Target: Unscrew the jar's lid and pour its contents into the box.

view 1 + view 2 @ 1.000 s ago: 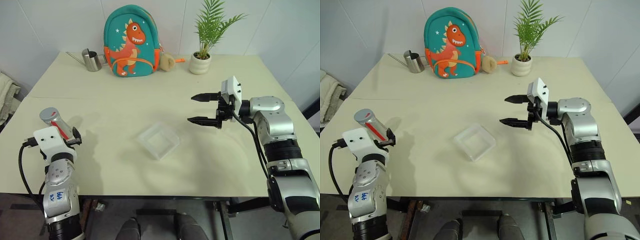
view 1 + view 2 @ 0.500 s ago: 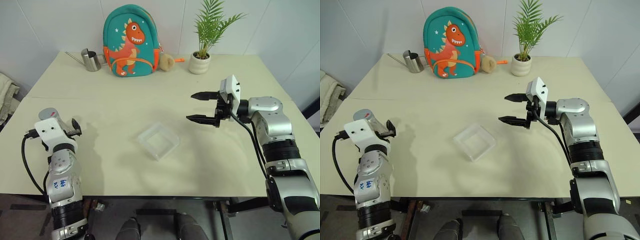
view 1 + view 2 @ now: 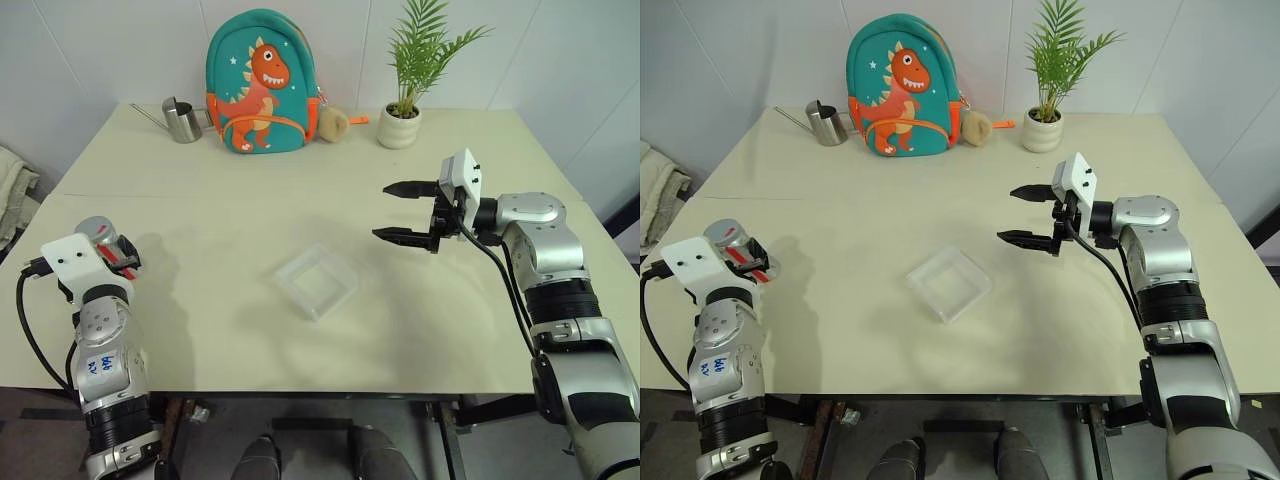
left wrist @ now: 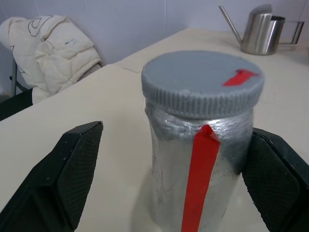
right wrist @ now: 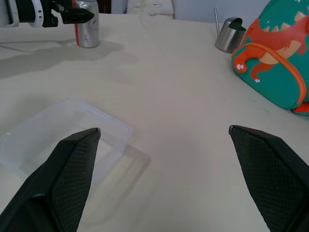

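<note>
The jar (image 4: pixel 200 145) stands on the table (image 3: pixel 300 200) at about nine o'clock from the box (image 3: pixel 316 281), lid (image 4: pixel 203 82) on, between the left gripper's (image 4: pixel 174 179) spread fingers — ungripped. Right gripper (image 3: pixel 405 212) hovers spread near the box's two o'clock. Grasping comes next — likely closing on the jar.
</note>
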